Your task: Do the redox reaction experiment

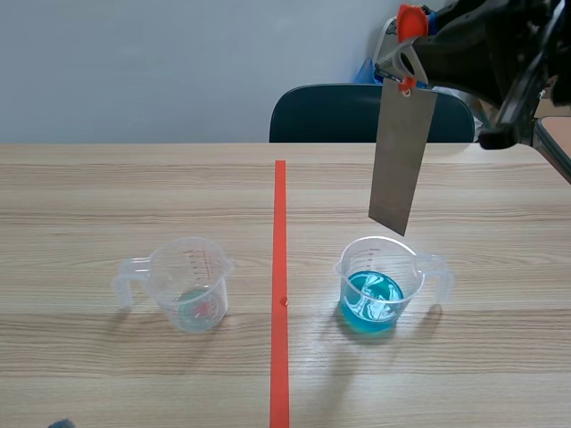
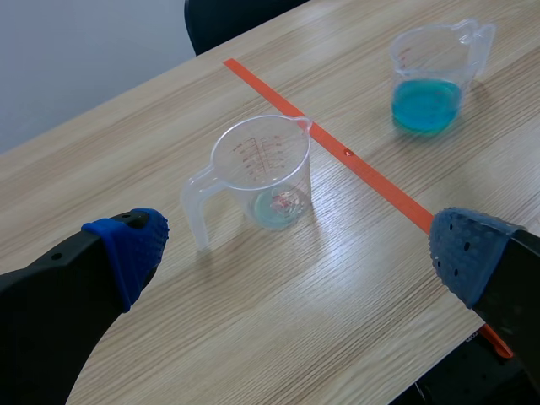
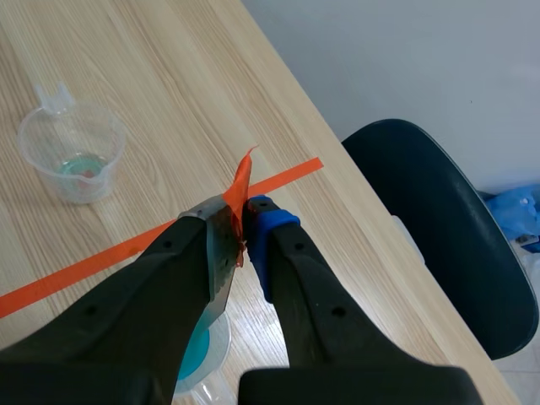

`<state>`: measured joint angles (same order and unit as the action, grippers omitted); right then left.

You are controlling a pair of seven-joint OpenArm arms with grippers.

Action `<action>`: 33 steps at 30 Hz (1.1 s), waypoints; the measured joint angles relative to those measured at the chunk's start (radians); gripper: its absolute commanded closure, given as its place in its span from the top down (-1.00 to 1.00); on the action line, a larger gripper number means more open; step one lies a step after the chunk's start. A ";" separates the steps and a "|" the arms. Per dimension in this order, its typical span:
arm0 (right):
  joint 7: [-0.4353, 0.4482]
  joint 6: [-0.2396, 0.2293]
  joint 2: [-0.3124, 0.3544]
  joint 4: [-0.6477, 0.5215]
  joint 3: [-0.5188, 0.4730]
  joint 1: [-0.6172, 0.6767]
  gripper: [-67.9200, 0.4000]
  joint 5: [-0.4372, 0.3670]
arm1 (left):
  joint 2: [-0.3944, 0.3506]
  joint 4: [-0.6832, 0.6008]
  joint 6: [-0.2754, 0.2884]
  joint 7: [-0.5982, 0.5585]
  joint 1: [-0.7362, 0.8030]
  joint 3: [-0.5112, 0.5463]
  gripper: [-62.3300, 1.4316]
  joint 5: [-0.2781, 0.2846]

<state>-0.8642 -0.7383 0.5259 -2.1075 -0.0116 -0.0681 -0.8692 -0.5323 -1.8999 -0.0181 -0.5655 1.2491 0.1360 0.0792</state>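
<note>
Up above the clear plastic cup of blue liquid (image 1: 373,290) on the wooden worktop (image 1: 134,196): flat grey metal strip (image 1: 401,160), clamped at its top in right tool (image 3: 245,232). Best lowered straight, lower end centred, clear of the rim. Left tool (image 2: 299,249) wide open, holding nothing.

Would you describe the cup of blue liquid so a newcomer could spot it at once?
Find the orange-red tape line down the wooden table. Two clear measuring cups flank it; the right cup sits below the hanging metal strip. Only it holds bright blue liquid; the left cup is nearly empty.
</note>
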 measured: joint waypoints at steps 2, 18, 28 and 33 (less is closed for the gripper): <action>-0.019 0.000 0.000 0.000 0.000 0.000 -0.97 -0.004 | 0.000 0.000 0.000 0.000 0.000 0.000 1.00 0.000; -0.106 0.000 0.000 0.000 0.000 0.000 -0.97 -0.093 | 0.000 0.000 0.000 0.000 0.000 0.000 1.00 0.000; -0.106 0.000 0.000 0.000 0.000 0.000 -0.97 -0.093 | 0.000 0.000 0.000 0.000 0.000 0.000 1.00 0.000; -0.106 0.000 0.000 0.000 0.000 0.000 -0.97 -0.093 | 0.000 0.000 0.000 0.000 0.000 0.000 1.00 0.000</action>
<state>-0.9703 -0.7383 0.5259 -2.1075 -0.0113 -0.0681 -0.9627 -0.5323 -1.8999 -0.0181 -0.5655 1.2491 0.1360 0.0792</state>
